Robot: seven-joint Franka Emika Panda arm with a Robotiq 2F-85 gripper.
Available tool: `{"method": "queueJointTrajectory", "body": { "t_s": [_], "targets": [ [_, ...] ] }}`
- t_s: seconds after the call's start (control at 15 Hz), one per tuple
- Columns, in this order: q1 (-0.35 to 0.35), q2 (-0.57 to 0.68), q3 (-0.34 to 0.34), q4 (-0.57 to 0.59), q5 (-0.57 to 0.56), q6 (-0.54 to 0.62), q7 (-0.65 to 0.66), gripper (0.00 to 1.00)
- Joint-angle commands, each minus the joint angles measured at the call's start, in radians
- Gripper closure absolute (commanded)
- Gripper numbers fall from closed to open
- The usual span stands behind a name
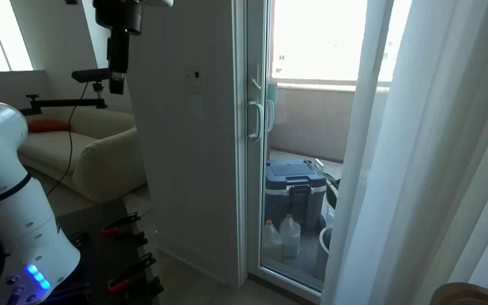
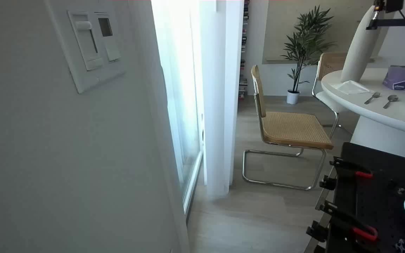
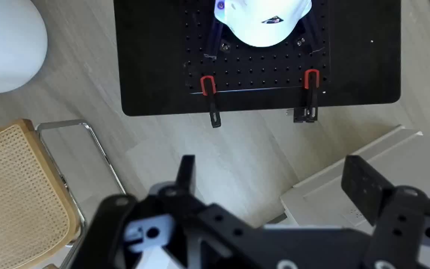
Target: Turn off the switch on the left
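Note:
A white switch plate [image 2: 79, 75] is on the grey wall in an exterior view, and it also shows small in an exterior view [image 1: 193, 76]. Its left switch [image 2: 86, 42] is a long white frame with a raised white knob near the top and a dark slot. The right switch [image 2: 109, 38] has a dark window above a white paddle. My gripper [image 1: 117, 84] hangs pointing down, to the left of the plate in that view and apart from it. In the wrist view my gripper [image 3: 271, 160] is open, its fingers wide apart with nothing between them.
A glass door with a white handle [image 1: 257, 120] and a curtain [image 1: 417, 148] are right of the wall [image 1: 184, 161]. A camera on a bar [image 1: 91, 75] is by the gripper. The black robot table [image 3: 151, 74] carries clamps. A cane chair [image 3: 17, 201] stands nearby.

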Motion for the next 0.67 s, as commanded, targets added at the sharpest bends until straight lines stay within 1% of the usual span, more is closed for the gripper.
{"method": "queueJointTrajectory", "body": {
  "t_s": [0.0,0.27,0.47,0.6],
  "targets": [
    [0.005,0.001,-0.003,0.002,-0.001,-0.002,0.003,0.00],
    [0.005,0.001,-0.003,0.002,-0.001,-0.002,0.003,0.00],
    [0.042,0.011,-0.002,0.004,0.014,-0.022,-0.045,0.00],
    [0.077,0.007,0.002,-0.002,0.025,-0.032,-0.096,0.00]
  ]
}}
